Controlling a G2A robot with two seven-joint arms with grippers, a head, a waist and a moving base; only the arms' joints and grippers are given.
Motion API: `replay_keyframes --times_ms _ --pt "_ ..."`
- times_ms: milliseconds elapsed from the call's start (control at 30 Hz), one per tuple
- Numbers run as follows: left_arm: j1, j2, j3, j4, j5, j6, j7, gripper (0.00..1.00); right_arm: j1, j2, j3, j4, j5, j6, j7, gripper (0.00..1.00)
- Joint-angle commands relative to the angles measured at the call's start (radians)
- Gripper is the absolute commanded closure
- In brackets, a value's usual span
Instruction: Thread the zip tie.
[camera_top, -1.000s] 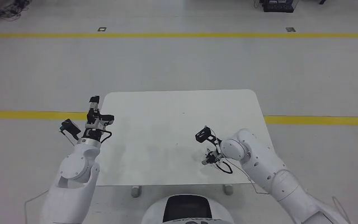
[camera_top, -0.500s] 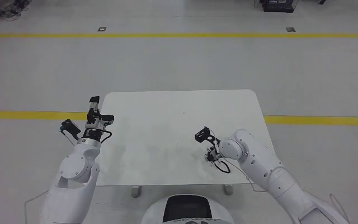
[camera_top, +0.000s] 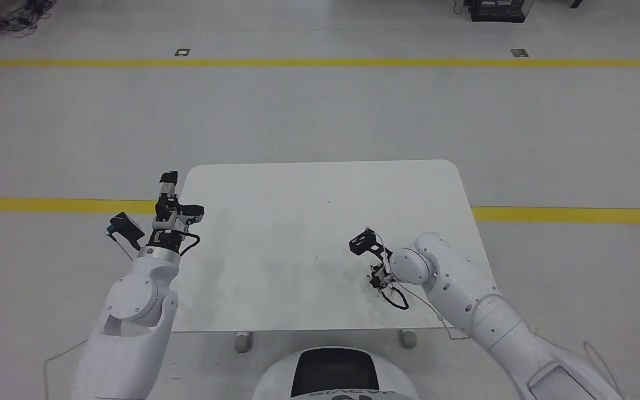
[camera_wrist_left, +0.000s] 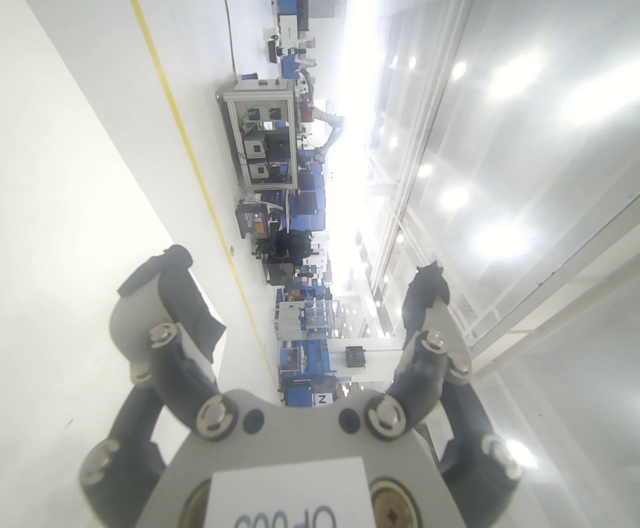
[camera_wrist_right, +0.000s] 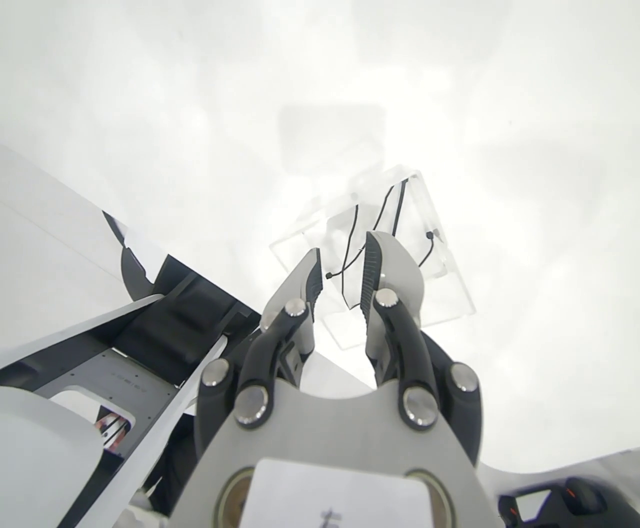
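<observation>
Several thin black zip ties (camera_wrist_right: 385, 220) lie in a clear shallow tray (camera_wrist_right: 450, 295) on the white table (camera_top: 300, 200). My right gripper (camera_wrist_right: 342, 262) hangs over that tray, open with a narrow gap and pointing down at the ties; one tie's head (camera_wrist_right: 328, 275) shows in the gap. Nothing is held between its ribbed fingers (camera_wrist_right: 371, 270). In the top view the right gripper (camera_top: 378, 281) is near the table's front right part. My left gripper (camera_top: 178, 198) stands at the table's left edge, open wide and holding nothing, its fingers (camera_wrist_left: 172, 280) aimed out toward the room.
The table's front edge lies close below the right gripper. A yellow floor line (camera_top: 560, 214) runs past both sides of the table. Racks and equipment (camera_wrist_left: 260, 135) stand far off in the room.
My right arm's forearm has shifted slightly inward, while its gripper stays over nearly the same spot. The left arm has not moved.
</observation>
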Motion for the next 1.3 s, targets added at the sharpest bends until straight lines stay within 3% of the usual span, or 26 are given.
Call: replay_keyframes --times_ms 0,300,633,1267 --pt "0.000 0.000 0.000 0.000 0.000 0.000 0.000 0.00 0.006 -0.004 -0.007 0.015 0.002 0.000 -0.006 0.82" --pt "0.000 0.000 0.000 0.000 0.000 0.000 0.000 0.00 0.036 -0.023 -0.040 0.074 0.001 0.013 -0.028 0.89" --pt "0.000 0.000 0.000 0.000 0.000 0.000 0.000 0.00 0.064 -0.044 -0.072 0.131 0.010 0.014 -0.033 0.85" --pt "0.000 0.000 0.000 0.000 0.000 0.000 0.000 0.00 0.091 -0.072 -0.109 0.192 0.002 0.024 -0.038 0.87"
